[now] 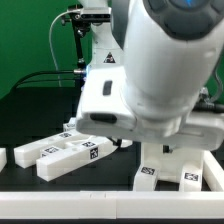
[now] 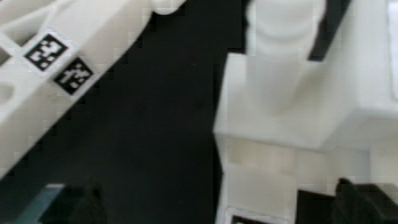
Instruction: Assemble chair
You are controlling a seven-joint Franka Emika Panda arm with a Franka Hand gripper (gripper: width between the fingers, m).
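A white chair frame with black marker tags lies on the black table at the exterior view's left. It also shows in the wrist view (image 2: 54,75). Another white chair part (image 1: 172,165) stands under the arm at the exterior view's right, and it fills the wrist view as a pale block (image 2: 294,110). My gripper (image 2: 214,205) is open, with its dark fingertips (image 2: 64,205) far apart. The pale block reaches in between them, close to one finger, and I see no grip on it. In the exterior view the fingertips show just below the hand.
A white rail (image 1: 110,197) runs along the table's front edge. A small white piece (image 1: 3,158) lies at the exterior view's far left. A stand with cables (image 1: 80,40) is at the back before a green wall.
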